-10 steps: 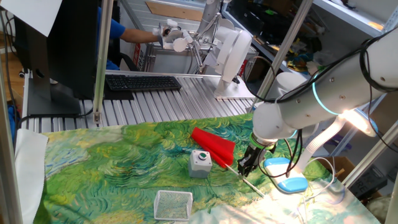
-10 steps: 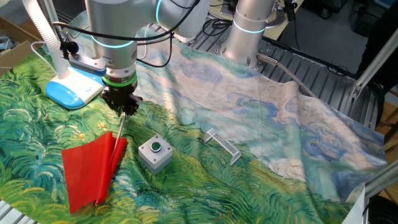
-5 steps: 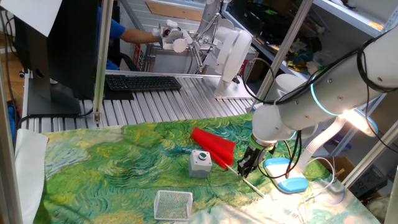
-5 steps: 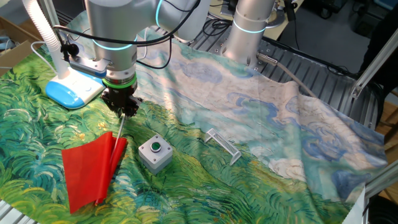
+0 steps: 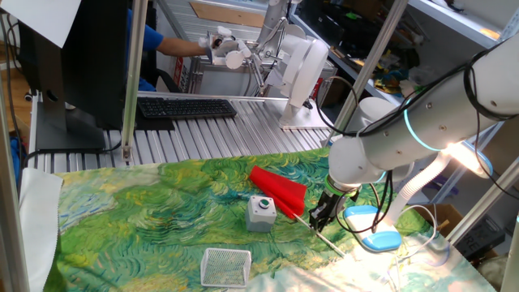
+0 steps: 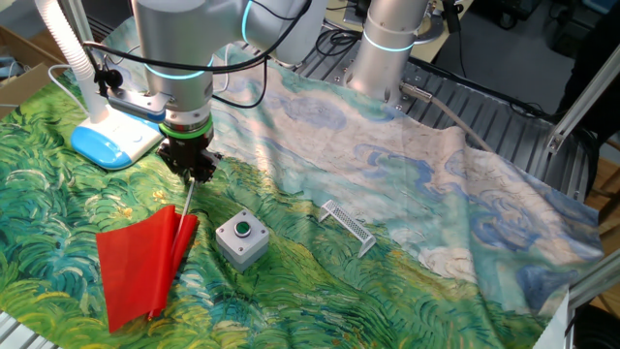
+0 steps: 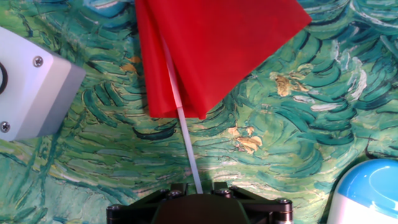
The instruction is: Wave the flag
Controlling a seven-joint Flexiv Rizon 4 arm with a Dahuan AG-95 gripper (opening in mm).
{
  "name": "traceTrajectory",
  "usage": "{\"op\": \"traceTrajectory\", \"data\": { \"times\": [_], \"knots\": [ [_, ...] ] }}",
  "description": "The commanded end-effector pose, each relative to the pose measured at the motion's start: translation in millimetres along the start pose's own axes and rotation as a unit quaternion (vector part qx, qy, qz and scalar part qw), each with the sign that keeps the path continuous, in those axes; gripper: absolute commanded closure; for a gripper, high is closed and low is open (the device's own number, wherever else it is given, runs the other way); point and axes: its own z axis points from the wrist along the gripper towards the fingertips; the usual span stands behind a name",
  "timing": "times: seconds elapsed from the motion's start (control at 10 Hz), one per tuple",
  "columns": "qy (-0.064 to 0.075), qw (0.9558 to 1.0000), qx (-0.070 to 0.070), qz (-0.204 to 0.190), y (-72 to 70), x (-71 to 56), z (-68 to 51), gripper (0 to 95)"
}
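Note:
The flag point(image 6: 136, 267) lies flat on the painted cloth, a bright red pennant point(image 5: 280, 191) on a thin pale stick point(image 7: 186, 140). My gripper point(image 6: 191, 173) stands straight down over the bare end of the stick, its fingertips close together on either side of it. In the hand view the stick runs from the pennant point(image 7: 211, 50) into the middle of the hand's dark housing, which hides the fingertips. Whether the jaws press on the stick does not show. Past my gripper point(image 5: 320, 219) the stick's tail sticks out toward the table's edge.
A grey box with a green button point(image 6: 242, 237) sits right beside the flag. A small wire mesh rack point(image 6: 347, 226) lies farther along the cloth. A blue and white lamp base point(image 6: 111, 136) stands close behind my gripper. The cloth point(image 6: 465, 194) covers the table.

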Motion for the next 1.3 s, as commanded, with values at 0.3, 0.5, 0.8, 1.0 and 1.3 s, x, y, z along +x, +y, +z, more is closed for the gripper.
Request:
{"op": "traceTrajectory", "data": {
  "times": [0.3, 0.5, 0.8, 1.0, 1.3],
  "knots": [
    [0.000, 1.0000, -0.003, 0.000, 0.1, 0.5, -0.2, 95.0],
    [-0.001, 1.0000, -0.003, 0.000, 0.1, 0.5, -0.2, 95.0],
    [-0.002, 1.0000, -0.004, 0.000, 0.1, 0.5, -0.3, 95.0],
    [-0.003, 1.0000, -0.003, 0.007, 0.1, 0.5, -0.3, 95.0],
    [-0.003, 0.9999, -0.004, 0.012, 0.1, 0.5, -0.3, 76.0]
  ]
}}
